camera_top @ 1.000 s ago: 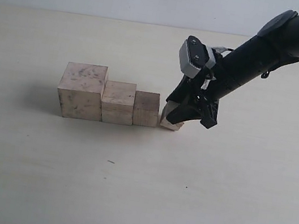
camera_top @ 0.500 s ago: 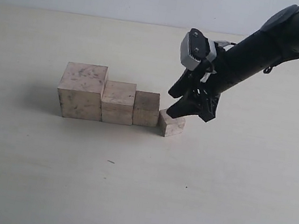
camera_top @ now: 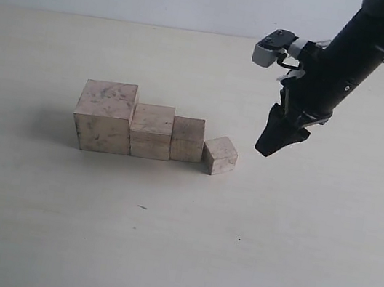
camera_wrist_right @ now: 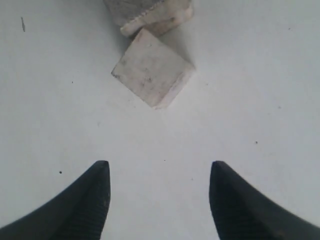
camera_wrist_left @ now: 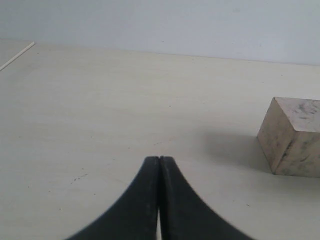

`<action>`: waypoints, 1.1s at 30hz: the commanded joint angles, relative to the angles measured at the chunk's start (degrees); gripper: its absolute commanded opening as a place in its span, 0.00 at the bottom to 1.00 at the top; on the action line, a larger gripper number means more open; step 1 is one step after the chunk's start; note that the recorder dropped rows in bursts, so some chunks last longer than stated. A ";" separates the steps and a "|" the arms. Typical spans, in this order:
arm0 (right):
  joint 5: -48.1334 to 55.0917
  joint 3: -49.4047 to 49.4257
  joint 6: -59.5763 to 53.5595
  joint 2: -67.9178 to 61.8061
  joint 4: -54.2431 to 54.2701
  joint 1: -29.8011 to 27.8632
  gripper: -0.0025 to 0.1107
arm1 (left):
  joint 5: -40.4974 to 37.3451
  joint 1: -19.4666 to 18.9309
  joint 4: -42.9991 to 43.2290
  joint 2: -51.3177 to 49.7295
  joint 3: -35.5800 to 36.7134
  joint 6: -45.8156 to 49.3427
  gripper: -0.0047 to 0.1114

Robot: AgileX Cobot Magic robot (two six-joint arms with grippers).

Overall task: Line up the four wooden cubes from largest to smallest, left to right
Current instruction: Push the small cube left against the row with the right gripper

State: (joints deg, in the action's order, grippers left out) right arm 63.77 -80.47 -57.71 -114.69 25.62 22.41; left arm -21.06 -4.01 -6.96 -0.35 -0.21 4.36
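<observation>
- Right gripper [camera_top: 268, 147]: fingers spread, holding nothing, above the table [camera_top: 158, 256].
- Smallest cube [camera_top: 220, 155]: on the table, ahead of the open jaws, apart from them, turned askew.
- Beyond it, in a row: third cube [camera_top: 187, 139], second cube [camera_top: 152, 131], largest cube [camera_top: 104, 116].
- Left gripper [camera_wrist_left: 159, 160]: fingertips pressed together; largest cube ahead, off to one side.

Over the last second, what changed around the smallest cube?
The right gripper let go of the smallest cube, then rose and drew back to the right, jaws open. The cube now lies free at the right end of the row, turned slightly askew. The three larger cubes did not move.
</observation>
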 commanded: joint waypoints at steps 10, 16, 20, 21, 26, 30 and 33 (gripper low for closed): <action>-6.28 0.18 4.67 -6.83 -3.23 5.29 0.52 | 0.73 0.09 0.12 0.35 0.21 -0.15 0.04; -9.88 0.18 7.41 -8.60 -4.44 5.29 0.52 | 0.73 0.09 0.12 0.35 0.21 -0.15 0.04; -10.88 0.18 7.41 -9.84 -1.78 5.29 0.52 | 0.73 0.09 0.12 0.35 0.21 -0.15 0.04; -11.03 0.18 7.41 -10.09 -1.04 5.44 0.52 | 0.73 0.09 0.12 0.35 0.21 -0.15 0.04; -14.16 0.18 7.41 -10.61 0.36 6.11 0.52 | 0.73 0.09 0.12 0.35 0.21 -0.15 0.04; -15.57 0.18 7.41 -10.61 0.52 6.24 0.51 | 0.73 0.09 0.12 0.35 0.21 -0.15 0.04; -16.12 0.18 7.41 -10.61 0.75 6.24 0.51 | 0.73 0.09 0.12 0.35 0.21 -0.15 0.04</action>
State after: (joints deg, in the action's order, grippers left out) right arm 48.65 -80.47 -50.36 -124.42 26.82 28.47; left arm -21.06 -4.01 -6.96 -0.35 -0.21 4.36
